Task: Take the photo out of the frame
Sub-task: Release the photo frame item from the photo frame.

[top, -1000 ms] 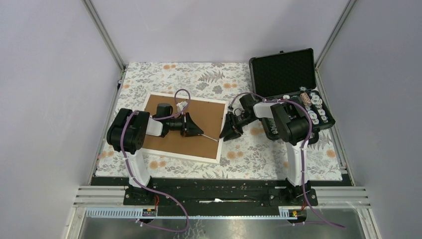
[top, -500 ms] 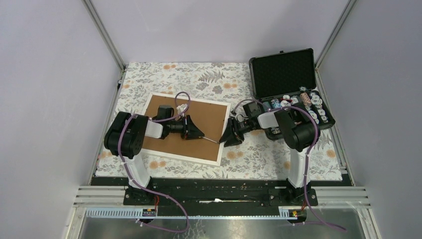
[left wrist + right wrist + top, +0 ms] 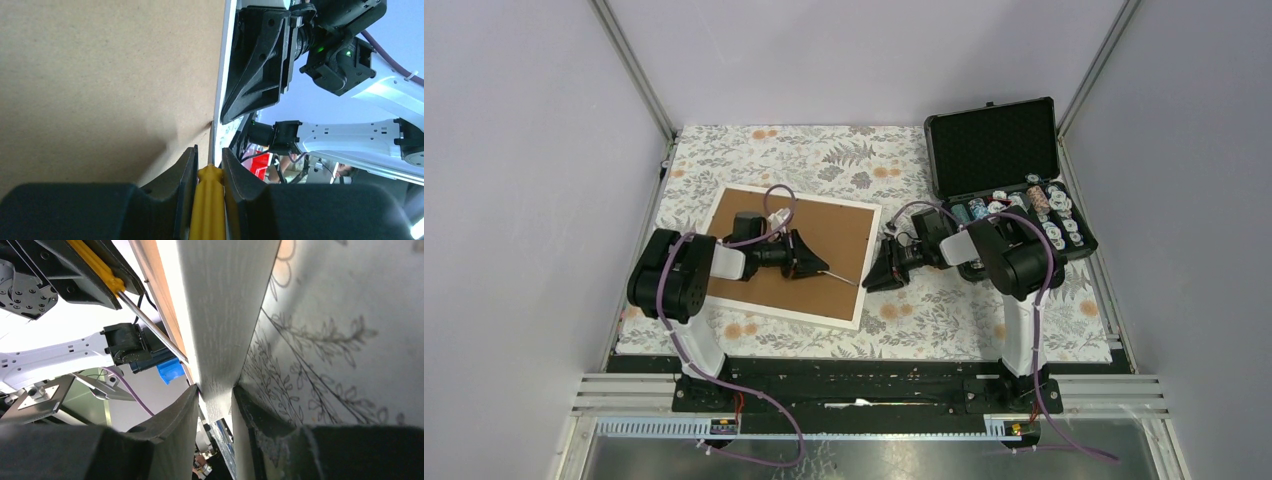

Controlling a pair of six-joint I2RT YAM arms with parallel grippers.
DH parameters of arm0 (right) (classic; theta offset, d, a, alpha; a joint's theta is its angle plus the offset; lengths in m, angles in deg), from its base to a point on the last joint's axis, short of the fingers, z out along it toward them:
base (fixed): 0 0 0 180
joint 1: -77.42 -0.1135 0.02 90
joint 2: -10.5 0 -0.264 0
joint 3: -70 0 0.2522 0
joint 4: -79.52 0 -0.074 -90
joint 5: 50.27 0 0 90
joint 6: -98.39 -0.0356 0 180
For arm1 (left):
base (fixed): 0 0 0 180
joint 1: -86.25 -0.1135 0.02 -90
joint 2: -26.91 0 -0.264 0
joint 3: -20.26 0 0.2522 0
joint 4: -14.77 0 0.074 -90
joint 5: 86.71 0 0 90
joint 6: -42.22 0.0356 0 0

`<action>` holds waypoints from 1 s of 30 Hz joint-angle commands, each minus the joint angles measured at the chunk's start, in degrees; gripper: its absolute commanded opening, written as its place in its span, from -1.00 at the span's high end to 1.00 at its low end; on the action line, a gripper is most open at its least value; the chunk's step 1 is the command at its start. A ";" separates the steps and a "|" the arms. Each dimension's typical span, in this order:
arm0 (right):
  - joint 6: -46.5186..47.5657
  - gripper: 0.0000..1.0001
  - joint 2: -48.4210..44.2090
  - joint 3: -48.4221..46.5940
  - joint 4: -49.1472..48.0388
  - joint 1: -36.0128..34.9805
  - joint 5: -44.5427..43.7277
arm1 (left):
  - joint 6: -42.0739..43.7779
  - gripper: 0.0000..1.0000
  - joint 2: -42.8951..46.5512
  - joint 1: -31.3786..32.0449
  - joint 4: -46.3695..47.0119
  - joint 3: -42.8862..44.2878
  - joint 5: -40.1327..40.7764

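The frame (image 3: 782,311) lies face down on the floral cloth, its brown fibreboard back (image 3: 844,225) up; the photo is hidden beneath. My left gripper (image 3: 811,264) is over the back and is shut on a yellow-handled screwdriver (image 3: 208,200). The thin metal shaft (image 3: 844,278) reaches to the frame's right edge. My right gripper (image 3: 874,275) is shut on that white right edge (image 3: 225,315), one finger above and one below. The brown back fills the left wrist view (image 3: 100,75), where the right gripper (image 3: 260,75) shows beyond the edge. The screwdriver also shows in the right wrist view (image 3: 100,265).
An open black foam-lined case (image 3: 1004,150) stands at the back right, with several small round items in its lower half (image 3: 1034,215). The floral cloth (image 3: 844,155) covers the table. Purple cables loop over both arms.
The frame has shifted slightly to the left with both grippers. The right gripper has moved a little left and nearer along the frame's right edge. The left still holds the screwdriver.
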 commanded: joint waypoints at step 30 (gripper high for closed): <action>-26.34 0.45 11.32 -9.10 -12.25 -5.35 -11.31 | 9.50 1.00 20.83 20.67 -18.29 3.62 15.20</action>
